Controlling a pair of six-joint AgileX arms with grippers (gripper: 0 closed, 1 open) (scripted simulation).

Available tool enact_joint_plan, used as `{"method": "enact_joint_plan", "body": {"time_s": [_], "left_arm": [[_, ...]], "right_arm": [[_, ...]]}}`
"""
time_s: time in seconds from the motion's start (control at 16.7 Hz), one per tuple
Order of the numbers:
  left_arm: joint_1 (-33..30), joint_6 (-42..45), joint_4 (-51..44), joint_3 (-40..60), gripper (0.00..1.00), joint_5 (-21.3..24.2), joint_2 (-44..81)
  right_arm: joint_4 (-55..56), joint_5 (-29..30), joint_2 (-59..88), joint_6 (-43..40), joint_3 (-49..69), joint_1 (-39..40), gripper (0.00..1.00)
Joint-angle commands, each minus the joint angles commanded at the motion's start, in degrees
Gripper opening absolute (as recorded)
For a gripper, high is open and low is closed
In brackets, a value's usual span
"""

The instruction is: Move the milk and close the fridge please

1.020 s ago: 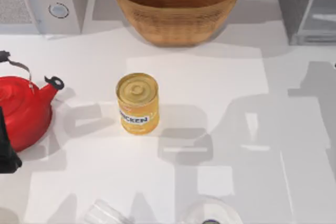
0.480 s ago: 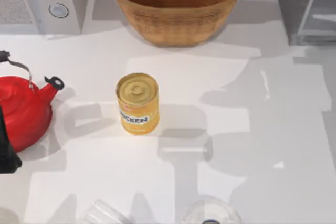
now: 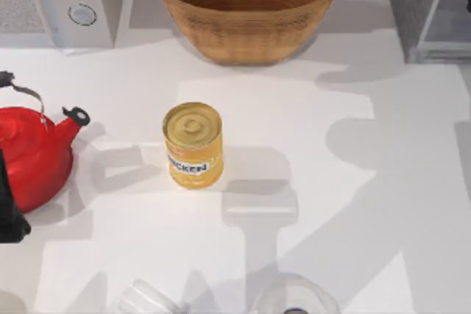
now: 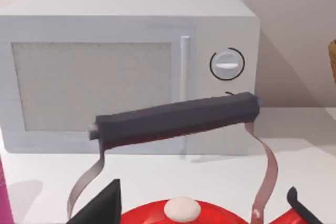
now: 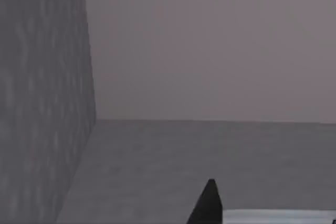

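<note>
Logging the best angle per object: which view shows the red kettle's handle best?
The left wrist view: the kettle's dark handle spans the picture in front of the microwave. The top view shows the red kettle at the table's left edge, its handle partly cut off.

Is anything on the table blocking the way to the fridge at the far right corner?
Nothing visible does. The fridge stands at the table's far right; the wicker basket sits to its left, and the yellow chicken can is mid-table, well clear.

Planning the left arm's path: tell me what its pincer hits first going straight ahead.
Likely the kettle's black handle, directly before the left pincer above the red kettle; behind it stands the microwave. Depth is unclear.
</note>
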Motion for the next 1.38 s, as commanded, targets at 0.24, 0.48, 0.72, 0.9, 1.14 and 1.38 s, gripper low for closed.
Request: {"method": "enact_joint_plan", "body": {"time_s": [0.24,0.48,0.72,0.9,1.14,1.38], "left_arm": [[0.0,0.0,0.0,0.0,1.0,0.0,0.0],[0.0,0.0,0.0,0.0,1.0,0.0,0.0],[0.0,0.0,0.0,0.0,1.0,0.0,0.0],[0.0,0.0,0.0,0.0,1.0,0.0,0.0],[0.0,0.0,0.0,0.0,1.0,0.0,0.0],[0.0,0.0,0.0,0.0,1.0,0.0,0.0]], "right_arm": [[-2.9,-1.7,5.8,-0.3,6.4,-2.9,0.0],[-2.9,-1.6,5.7,-0.2,6.4,-2.8,0.0],[-3.0,-1.7,5.9,-0.3,6.6,-3.0,0.0],[-3.0,-1.7,5.9,-0.3,6.6,-3.0,0.0],[-3.0,-1.7,5.9,-0.3,6.6,-3.0,0.3],[-3.0,-1.7,5.9,-0.3,6.6,-3.0,0.6]]}}
